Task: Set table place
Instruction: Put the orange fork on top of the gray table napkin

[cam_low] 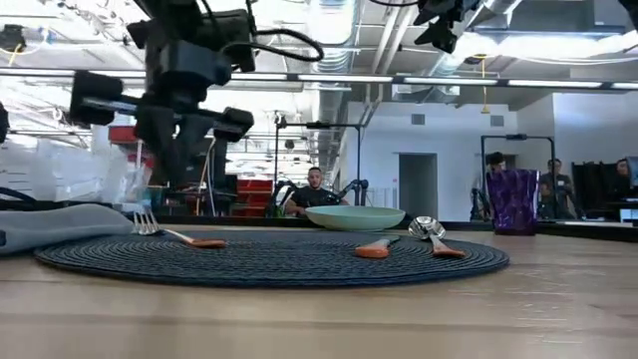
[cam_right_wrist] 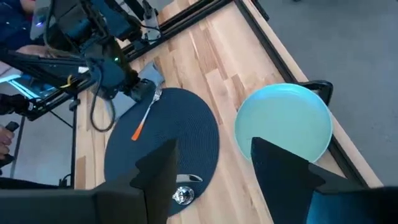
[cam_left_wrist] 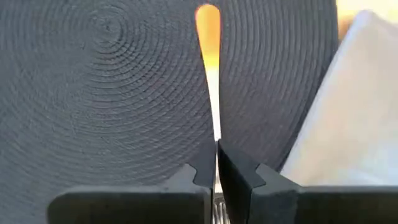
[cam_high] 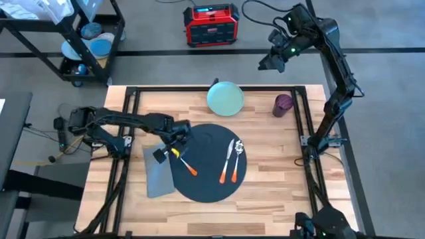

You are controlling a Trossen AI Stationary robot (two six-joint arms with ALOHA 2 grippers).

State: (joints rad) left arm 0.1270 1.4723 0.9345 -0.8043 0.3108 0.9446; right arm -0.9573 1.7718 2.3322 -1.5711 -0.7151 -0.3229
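Left gripper (cam_high: 174,147) sits low over the left edge of the round dark placemat (cam_high: 211,174), fingers pinched nearly shut above the metal neck of an orange-handled fork (cam_high: 186,164); left wrist view shows the fork stem (cam_left_wrist: 216,118) running beneath the two pads, the orange handle end lying on the mat's woven surface (cam_left_wrist: 112,93). In the low view the fork (cam_low: 174,235) lies flat on the mat's left side, tines toward the grey napkin (cam_low: 60,221). Napkin (cam_high: 157,174) lies on the light-wood table (cam_high: 272,186) touching the mat's left edge, partly under it. On the mat's right side lie a knife (cam_high: 226,162) and a spoon (cam_high: 237,159), both orange-handled, side by side, close. Pale green plate (cam_high: 225,98) sits at the table's far edge, off the mat. Purple cup (cam_high: 283,105) stands far right. Right gripper (cam_high: 272,61) is raised high beyond the far right corner, fingers spread wide, holding nothing. A person sits in the room behind (cam_low: 315,189).
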